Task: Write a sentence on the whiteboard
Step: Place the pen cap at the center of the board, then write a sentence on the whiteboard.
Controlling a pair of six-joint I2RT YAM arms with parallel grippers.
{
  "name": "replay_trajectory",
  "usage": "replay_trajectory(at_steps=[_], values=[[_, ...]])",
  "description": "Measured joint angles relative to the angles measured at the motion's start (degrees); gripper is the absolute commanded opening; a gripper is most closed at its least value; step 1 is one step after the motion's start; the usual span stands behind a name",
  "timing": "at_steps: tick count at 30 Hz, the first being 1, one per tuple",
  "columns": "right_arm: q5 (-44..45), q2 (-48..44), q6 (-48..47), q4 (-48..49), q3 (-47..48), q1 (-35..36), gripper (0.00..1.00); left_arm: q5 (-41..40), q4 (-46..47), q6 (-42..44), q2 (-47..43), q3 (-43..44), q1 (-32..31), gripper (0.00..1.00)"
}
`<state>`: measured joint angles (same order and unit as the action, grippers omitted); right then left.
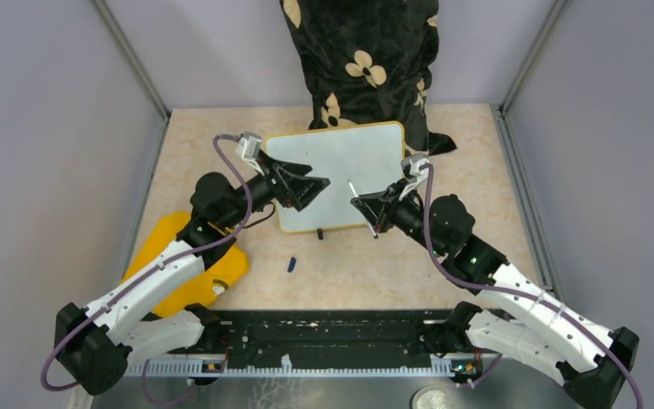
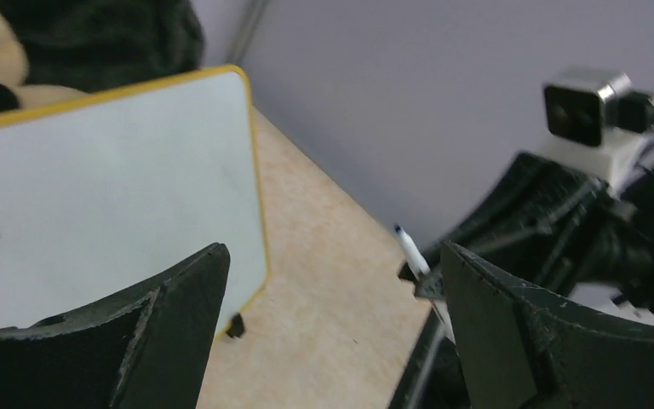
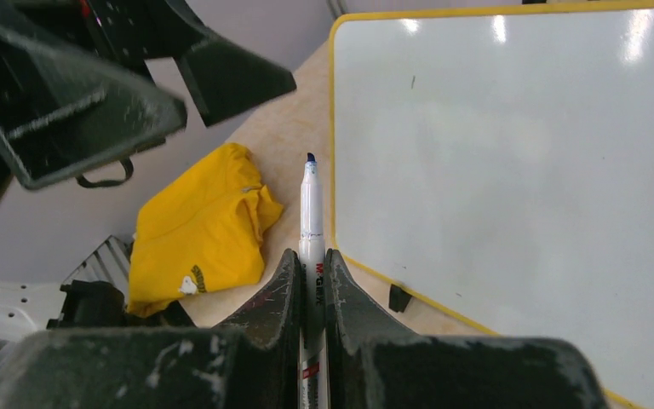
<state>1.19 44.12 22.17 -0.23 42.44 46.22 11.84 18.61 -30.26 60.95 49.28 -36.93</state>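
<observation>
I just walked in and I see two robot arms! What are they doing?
They are getting ready to write. The right fingers pinch an uncapped blue marker, its tip beside the whiteboard. Nothing is written on the board yet. The left fingers are wide open and empty, over the board's left side. A small blue piece, maybe the cap, lies on the table in front.

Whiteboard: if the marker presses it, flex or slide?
Probably stiff: the whiteboard looks like a flat, rimmed panel. Likely to slide or rock under a push: a small black foot props its near edge. Glossy face, so probably slippery.
</observation>
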Motion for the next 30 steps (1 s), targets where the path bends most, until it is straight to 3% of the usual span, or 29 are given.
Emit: replay_trajectory(at_steps=[3, 7, 16, 30], values=[[-1.49, -0.15, -0.11, 1.84, 0.0, 0.0, 0.0, 7.98, 9.27, -3.85, -2.78, -7.13, 0.0, 0.99], [-2.89, -0.63, 0.28, 4.22, -0.04, 0.0, 0.0, 13.11, 13.73, -7.8, -4.22, -9.22, 0.0, 0.99], [-11.58, 4.39, 2.99, 8.28, 0.07, 0.0, 0.0, 13.55, 14.05, -13.79, -6.56, -9.25, 0.0, 0.99], [-23.3, 7.08, 6.69, 14.95, 0.13, 0.0, 0.0, 14.95, 11.34, -10.6, -10.75, -9.25, 0.0, 0.98]])
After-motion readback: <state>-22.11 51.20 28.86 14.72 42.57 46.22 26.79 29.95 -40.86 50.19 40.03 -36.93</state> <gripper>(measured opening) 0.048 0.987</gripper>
